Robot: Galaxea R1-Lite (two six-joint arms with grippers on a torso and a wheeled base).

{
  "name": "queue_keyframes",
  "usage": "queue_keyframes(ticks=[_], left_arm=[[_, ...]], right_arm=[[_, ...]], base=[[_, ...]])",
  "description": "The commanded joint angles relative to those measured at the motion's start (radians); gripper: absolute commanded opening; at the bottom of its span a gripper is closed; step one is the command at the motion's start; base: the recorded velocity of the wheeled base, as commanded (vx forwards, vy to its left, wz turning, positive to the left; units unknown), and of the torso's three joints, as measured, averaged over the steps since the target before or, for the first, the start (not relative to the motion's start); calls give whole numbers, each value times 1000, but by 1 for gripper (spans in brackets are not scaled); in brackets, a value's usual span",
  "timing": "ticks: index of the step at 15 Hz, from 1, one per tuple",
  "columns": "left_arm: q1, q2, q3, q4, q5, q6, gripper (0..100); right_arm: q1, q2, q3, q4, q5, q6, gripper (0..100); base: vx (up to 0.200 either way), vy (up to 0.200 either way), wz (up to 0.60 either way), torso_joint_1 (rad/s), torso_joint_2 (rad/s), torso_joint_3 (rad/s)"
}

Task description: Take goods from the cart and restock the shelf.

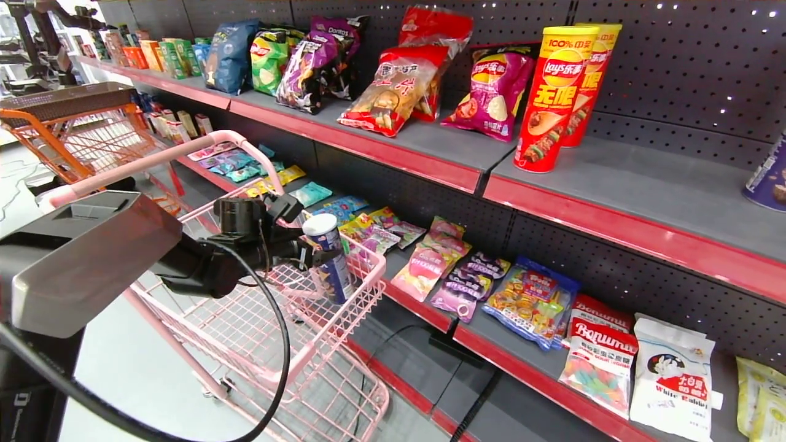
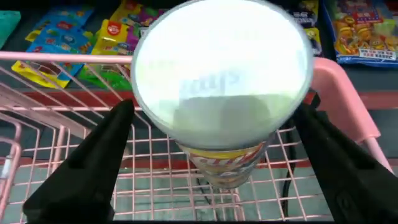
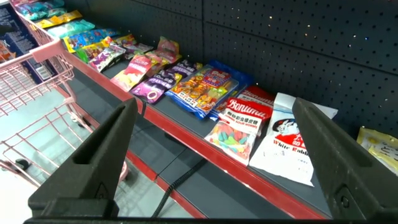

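the blue chip canister was upright between the left gripper's open fingers inside the pink cart, the right gripper spread wide, empty.

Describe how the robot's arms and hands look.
The left arm is black with a silver-grey boxy shell and a black cable looping beneath. Both the left hand and right hand have plain black, wedge-shaped fingers.

Bold lettering and a numeral run down two tall red-and-yellow canisters on the upper shelf; large wordmarks cross the red-and-white bags and the white bag on the lower shelf; faint, blurred script marks the top of the can
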Motion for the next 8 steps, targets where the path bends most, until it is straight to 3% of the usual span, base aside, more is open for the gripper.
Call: queue_keyframes(ticks=[1,7,8], left_arm=[[-12,30,-15,-1,0,-3,100],[-33,57,-70,-1,3,-30,100],[-33,57,-70,-1,11,-32,0]], right_arm=[[0,1,0,0,0,0,100],[0,1,0,0,0,0,100],[2,1,0,0,0,0,100]], base=[[0,0,0,0,0,0],[0,0,0,0,0,0],[0,0,0,0,0,0]])
